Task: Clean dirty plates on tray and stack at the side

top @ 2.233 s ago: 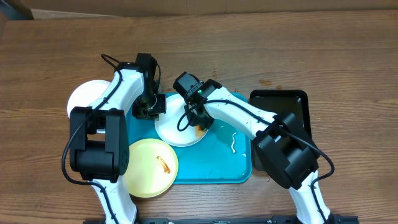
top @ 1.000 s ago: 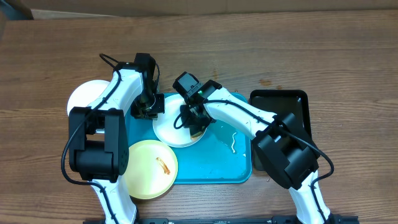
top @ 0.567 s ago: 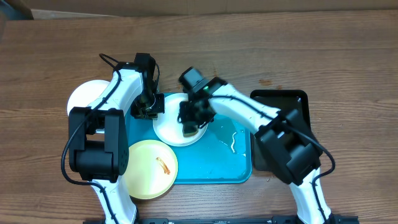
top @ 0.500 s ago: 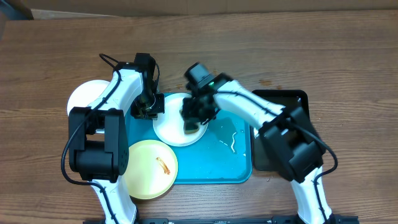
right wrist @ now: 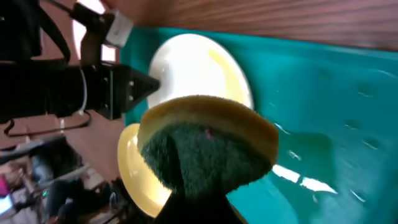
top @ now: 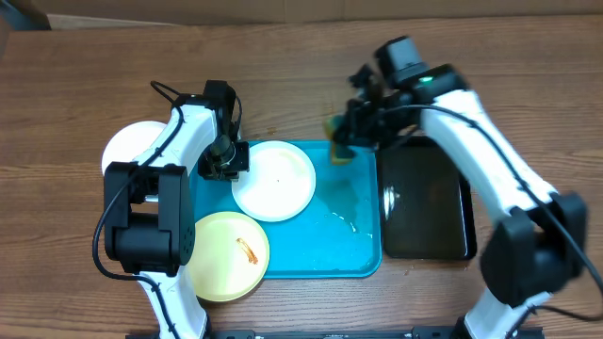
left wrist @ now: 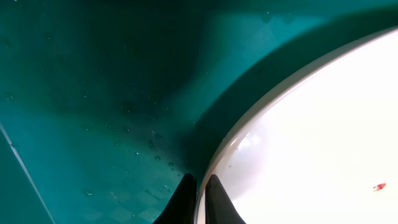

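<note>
1. Turquoise tray (top: 320, 252), overhead view: it lies at the middle of the wooden desk (top: 283, 75), with a black tray (top: 424, 207) just beside its right edge.
2. Overhead view: a white plate (top: 274, 181) rests flat in the tray's upper left part. A pale yellow plate (top: 231, 254) with an orange smear overlaps the tray's lower left rim. A second white plate (top: 127, 151) lies on the desk left of the tray, partly hidden by the left arm.
3. Overhead view: the left claw (top: 226, 162) sits at the left rim of the white plate. The right claw (top: 347, 141) hangs over the tray's upper right corner, closed on a sponge (top: 336, 153).
4. Left wrist view: the left claw (left wrist: 199, 200) is closed down to a narrow gap, with the rim of the white plate (left wrist: 311, 137) pinched between its fingertips (left wrist: 183, 198). The plate carries one small red speck near the frame's right side. The wet tray floor (left wrist: 93, 93) fills the rest of the frame.
5. Right wrist view: the sponge (right wrist: 205, 146), yellow with a dark green scouring face, fills the centre and hides the right claw's fingertips. Beyond it lie the white plate (right wrist: 199, 68), the pale yellow plate (right wrist: 132, 168) and the tray (right wrist: 323, 93). The left arm reaches in from the left to the white plate's rim.
</note>
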